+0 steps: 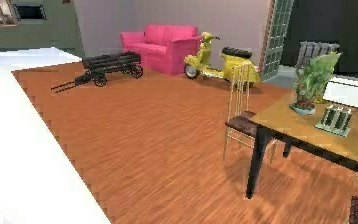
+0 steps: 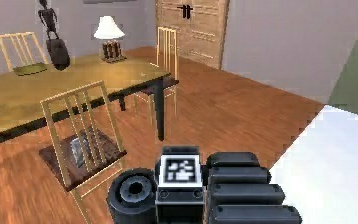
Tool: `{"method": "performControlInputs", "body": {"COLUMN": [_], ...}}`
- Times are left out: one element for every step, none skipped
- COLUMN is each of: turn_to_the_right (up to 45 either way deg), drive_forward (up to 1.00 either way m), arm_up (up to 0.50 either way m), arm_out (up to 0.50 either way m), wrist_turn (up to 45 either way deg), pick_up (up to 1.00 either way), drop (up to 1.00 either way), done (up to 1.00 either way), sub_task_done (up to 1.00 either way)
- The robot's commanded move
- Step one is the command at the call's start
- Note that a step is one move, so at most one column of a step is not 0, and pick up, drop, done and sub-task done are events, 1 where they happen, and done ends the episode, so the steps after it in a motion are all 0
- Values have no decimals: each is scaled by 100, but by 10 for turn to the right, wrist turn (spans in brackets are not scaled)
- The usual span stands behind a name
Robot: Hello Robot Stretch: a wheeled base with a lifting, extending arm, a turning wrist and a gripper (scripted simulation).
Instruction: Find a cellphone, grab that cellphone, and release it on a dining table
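Observation:
A wooden dining table [image 2: 47,90] with dark legs stretches across the arm side view's left, and a wooden table [image 1: 317,125] also stands at the forward view's right. At the arm side view's bottom edge sits the pulled-in arm with a white marked square [image 2: 182,168]. Left of the square is the gripper's dark round body [image 2: 135,196]. Its far end cannot be made out, so I cannot tell whether it holds anything. A small grey thing [image 2: 79,148] lies on the seat of the near wooden chair [image 2: 82,135].
On the table stand a white-shaded lamp [image 2: 109,35] and a dark statue [image 2: 52,35]; a wooden double door is behind. Ahead are a pink sofa [image 1: 162,48], yellow scooter [image 1: 219,62], dark cart [image 1: 107,68], potted plant [image 1: 312,85] and chair [image 1: 245,115]. The wood floor between them is bare.

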Motion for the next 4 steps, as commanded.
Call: {"method": "performControlInputs", "body": {"turn_to_the_right": [0, 360, 0, 450], "drive_forward": [75, 0, 35, 0], "arm_up": [0, 0, 0, 0], "arm_out": [0, 0, 0, 0], "wrist_turn": [0, 0, 0, 0], "pick_up": [0, 0, 0, 0], "drop": [0, 0, 0, 0], "done": [0, 0, 0, 0], "sub_task_done": [0, 0, 0, 0]}}
